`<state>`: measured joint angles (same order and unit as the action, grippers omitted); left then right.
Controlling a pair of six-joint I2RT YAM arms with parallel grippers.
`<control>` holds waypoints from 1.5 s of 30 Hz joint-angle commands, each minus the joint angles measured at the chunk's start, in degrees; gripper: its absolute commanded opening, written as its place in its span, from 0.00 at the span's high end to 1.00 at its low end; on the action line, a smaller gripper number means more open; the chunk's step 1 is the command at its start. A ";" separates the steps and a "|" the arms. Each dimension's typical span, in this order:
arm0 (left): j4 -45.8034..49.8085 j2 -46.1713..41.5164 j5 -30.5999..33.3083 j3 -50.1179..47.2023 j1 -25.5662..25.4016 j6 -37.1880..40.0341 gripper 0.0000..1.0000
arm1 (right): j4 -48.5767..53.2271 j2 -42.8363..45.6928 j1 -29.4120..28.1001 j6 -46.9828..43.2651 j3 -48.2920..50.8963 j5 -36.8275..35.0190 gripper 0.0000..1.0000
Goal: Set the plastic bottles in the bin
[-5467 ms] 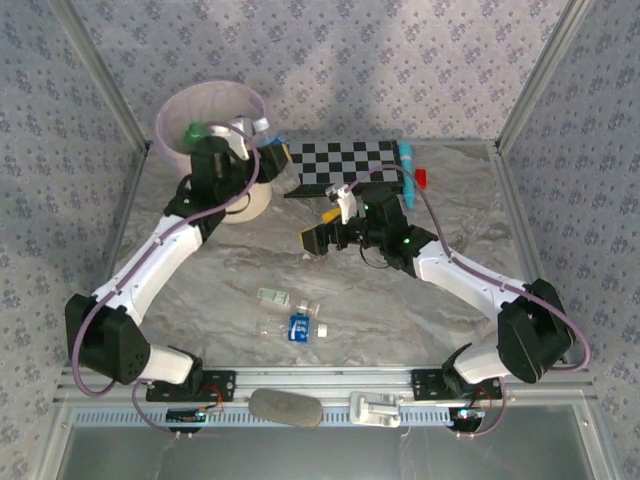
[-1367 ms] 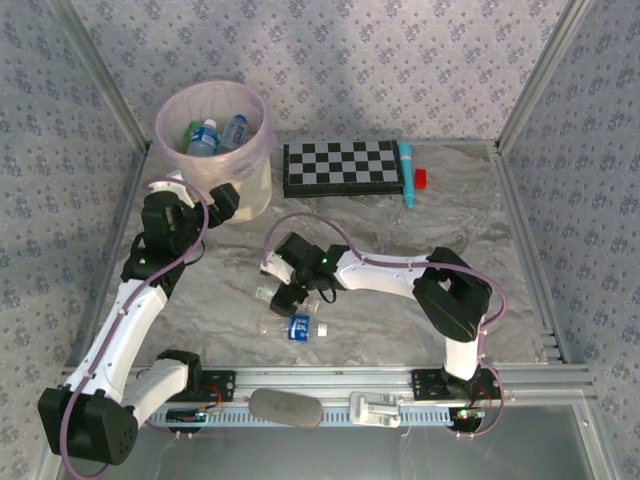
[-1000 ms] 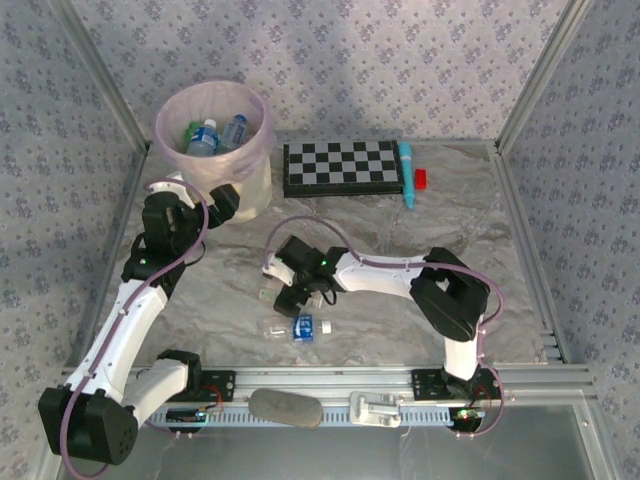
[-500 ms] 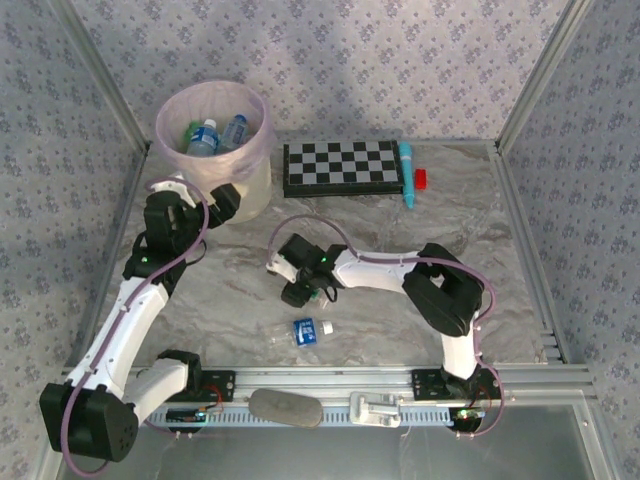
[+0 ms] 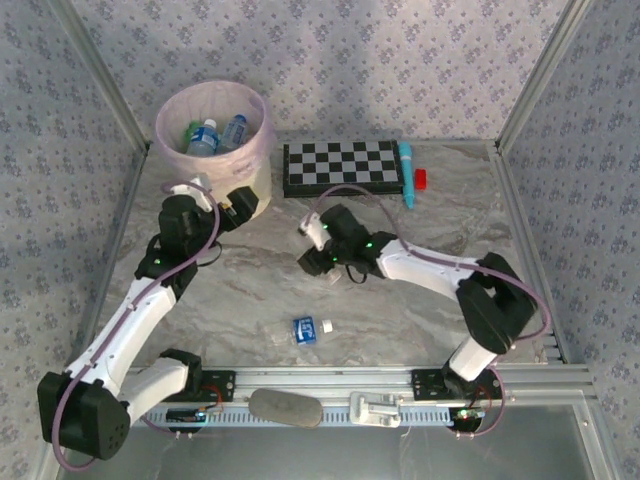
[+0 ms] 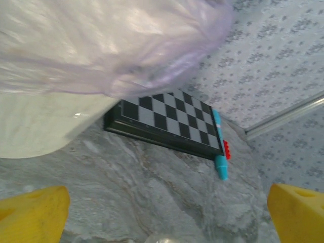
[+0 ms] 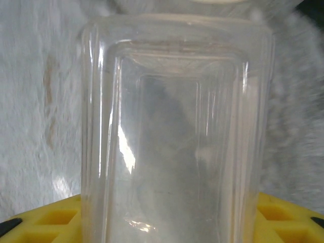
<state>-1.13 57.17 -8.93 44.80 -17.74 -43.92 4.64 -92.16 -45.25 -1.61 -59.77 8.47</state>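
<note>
At the far edge of my bench a checkerboard lies flat. A teal marker pen lies along its right side, with a small red block just beside that pen.

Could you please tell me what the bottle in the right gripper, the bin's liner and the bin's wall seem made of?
The clear bottle looks like glossy transparent plastic: see-through, with sharp highlights on moulded ridges. The liner seems thin pinkish plastic film, wrinkled and translucent. The bin wall is smooth cream, probably hard plastic, slightly shiny.
</note>
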 commanded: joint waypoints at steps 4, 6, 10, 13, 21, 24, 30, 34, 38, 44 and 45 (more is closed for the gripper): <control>-8.74 4.20 -0.99 0.24 -6.30 -4.94 0.00 | -13.59 8.74 5.79 9.48 6.16 4.19 0.52; -10.33 5.95 -1.43 0.67 -8.29 -6.01 0.00 | -15.80 10.57 7.31 11.30 7.43 5.10 0.53; -12.98 9.74 -3.08 2.31 -12.03 -6.99 0.00 | -18.16 12.62 10.12 14.17 8.74 7.96 0.52; -14.05 12.16 -3.71 3.54 -14.21 -7.38 0.00 | -18.95 13.28 11.36 15.35 9.37 9.04 0.52; -18.61 17.03 -7.56 5.78 -17.49 -8.64 0.00 | -20.21 13.69 11.80 16.36 10.26 11.11 0.52; -19.64 18.10 -8.60 6.56 -18.26 -8.36 0.00 | -20.43 13.54 11.76 16.45 10.26 11.98 0.52; -19.10 20.98 -10.20 8.28 -18.64 -8.36 0.00 | -21.43 13.50 11.40 16.20 10.08 14.41 0.52; -19.20 22.85 -11.34 9.57 -18.66 -8.56 0.00 | -20.79 13.03 10.30 15.17 9.33 15.26 0.52; -18.40 24.36 -11.90 10.74 -18.72 -8.29 0.00 | -19.56 13.12 9.29 13.71 8.71 14.35 0.51; -18.54 25.62 -11.90 10.99 -18.73 -8.31 0.19 | -18.10 13.31 8.49 12.34 7.92 13.68 0.51; -18.61 25.63 -11.90 10.93 -18.68 -8.29 0.24 | -17.88 13.28 8.40 12.18 7.95 13.60 0.51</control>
<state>-17.93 82.00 -19.18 53.67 -36.12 -52.18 -14.35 -79.90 -36.51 12.29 -49.95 21.93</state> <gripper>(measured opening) 0.782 0.554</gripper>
